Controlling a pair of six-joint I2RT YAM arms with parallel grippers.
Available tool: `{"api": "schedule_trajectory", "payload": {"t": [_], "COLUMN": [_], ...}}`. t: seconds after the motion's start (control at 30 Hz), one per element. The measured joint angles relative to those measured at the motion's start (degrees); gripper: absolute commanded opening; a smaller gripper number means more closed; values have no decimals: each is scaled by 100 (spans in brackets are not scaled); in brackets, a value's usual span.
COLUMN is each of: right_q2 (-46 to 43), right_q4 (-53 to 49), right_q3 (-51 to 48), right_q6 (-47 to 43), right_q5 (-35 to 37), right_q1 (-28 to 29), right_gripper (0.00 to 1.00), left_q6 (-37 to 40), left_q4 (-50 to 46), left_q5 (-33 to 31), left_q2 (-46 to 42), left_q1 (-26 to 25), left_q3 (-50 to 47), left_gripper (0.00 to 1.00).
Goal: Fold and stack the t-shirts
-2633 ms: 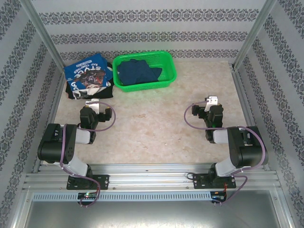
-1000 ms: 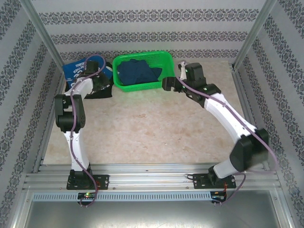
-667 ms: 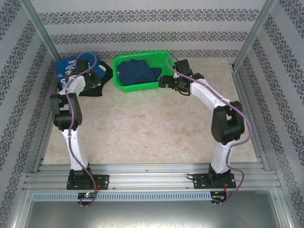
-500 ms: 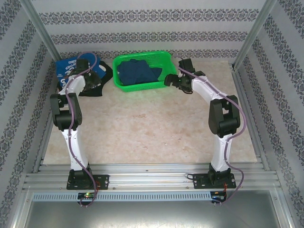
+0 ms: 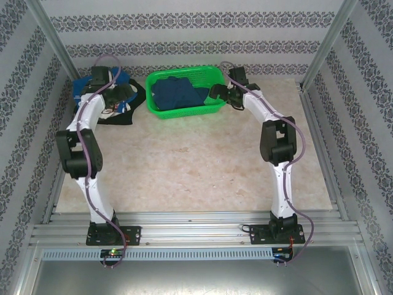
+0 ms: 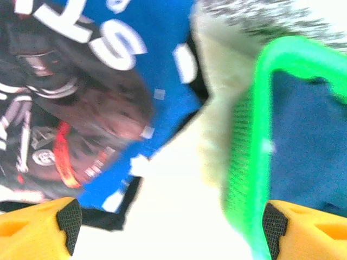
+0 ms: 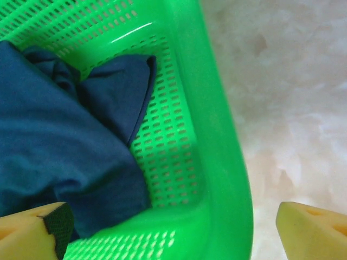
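Both arms are reaching across the tabletop (image 5: 196,166), the left tool (image 6: 171,227) gaping empty above the blue lettered t-shirt (image 6: 157,49) lying on a black one (image 5: 120,118), the right tool (image 7: 173,225) gaping empty over the green basket (image 7: 217,135) holding a navy t-shirt (image 7: 54,146).

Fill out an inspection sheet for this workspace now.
Surface: pale marbled table, bare in the middle.
Job's things: blue printed t-shirt lying on a black t-shirt, far left; navy t-shirt crumpled in the green basket.
Clutter: green basket, far centre.
Hands: left hand open, by the blue shirt's right edge; right hand open over the basket's right rim.
Cables: purple cable along each arm.
Surroundings: patterned walls, metal frame posts.
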Motion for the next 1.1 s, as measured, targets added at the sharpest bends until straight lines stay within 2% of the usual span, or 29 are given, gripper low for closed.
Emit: {"api": "schedule_trajectory", "payload": {"t": [0.07, 0.13, 0.23, 0.33, 0.4, 0.43, 0.63, 0.87, 1.0, 1.1], "right_q2": [186, 354, 472, 496, 448, 339, -1045, -3123, -4096, -4612], "right_q4": [-94, -208, -245, -229, -96, 81, 756, 1069, 1062, 1038], "right_q3": [190, 367, 479, 529, 398, 144, -2041, -4520, -5611, -6181], "right_q6": [24, 70, 162, 304, 332, 393, 538, 170, 2, -50], "right_q5": [48, 140, 170, 151, 179, 120, 223, 323, 352, 350], "right_q1": [-46, -103, -166, -227, -238, -238, -278, -348, -345, -348], "right_gripper": [88, 79, 57, 30, 15, 12, 5, 0, 0, 0], "left_q6": [-68, -184, -363, -437, -435, -435, -409, 341, 1016, 1353], "left_q4": [195, 393, 647, 780, 782, 776, 778, 459, -284, -881], "left_q5": [125, 236, 393, 380, 308, 291, 190, 186, 223, 146], "left_q2": [-638, -1244, -1904, -2251, -2288, -2264, -1873, -468, 361, 933], "left_q1": [-214, -446, -688, -774, -852, -925, -1604, -2743, -3191, -3407], "left_q3": [-365, -737, -1228, -1722, -1950, -2037, -1950, -87, 933, 1399], "left_gripper": [92, 93, 93, 94, 94, 94, 93, 91, 83, 82]}}
